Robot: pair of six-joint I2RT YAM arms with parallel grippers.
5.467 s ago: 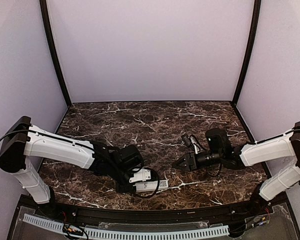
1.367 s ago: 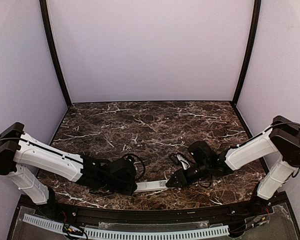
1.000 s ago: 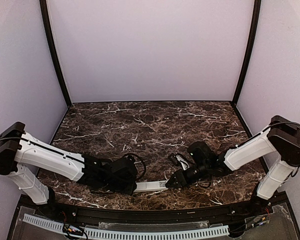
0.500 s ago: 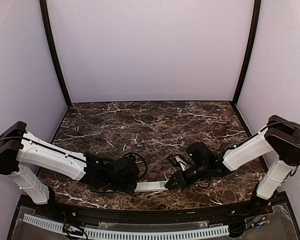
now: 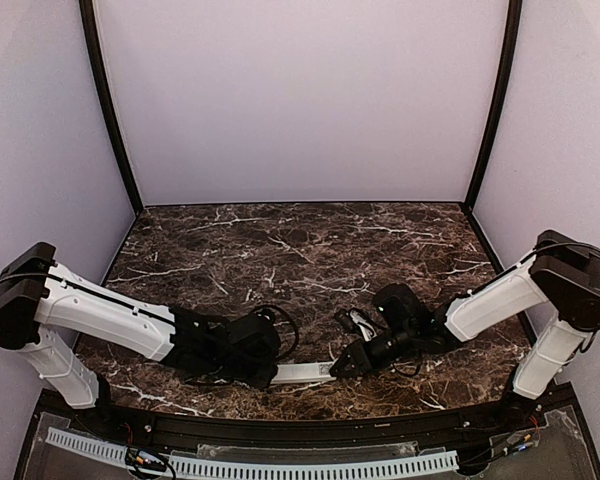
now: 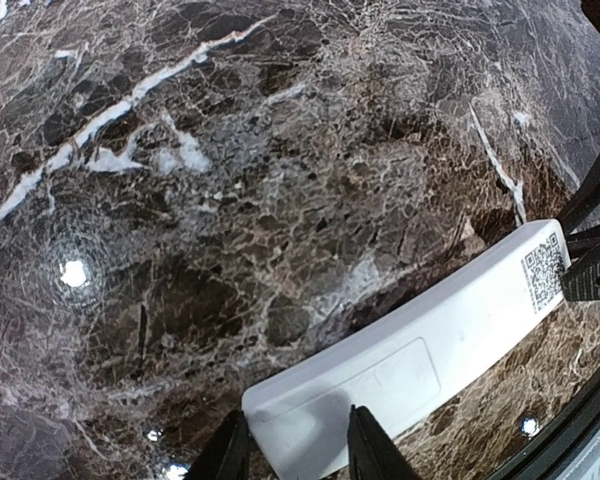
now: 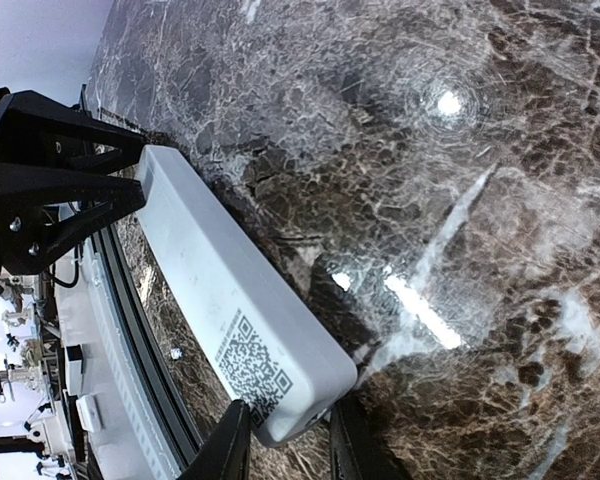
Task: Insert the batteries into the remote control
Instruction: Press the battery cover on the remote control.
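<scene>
Left wrist view shows the left gripper (image 6: 298,455) with its two fingers pressed on both sides of one end of the remote control (image 6: 420,350), so its jaws are closed on that end. At the other end, the right gripper (image 7: 285,440) does the same: its fingers pinch the end with the square code sticker (image 7: 252,372). The white remote is stretched between the two grippers, low over the dark marble table (image 6: 230,200), near its front edge. I cannot tell if it rests on the table or hangs just above it.

The side facing up has the faint outline of a little door (image 6: 380,385). I think that is the battery door, and it looks shut. So the job seems to be at its end: the door is shut and no loose batteries are left. Next, I think both grippers must let go and move away, gently, so the remote does not slip.

No batteries show in any view. The buttons are hidden underneath. From above, the arms cover both ends of the remote.
</scene>
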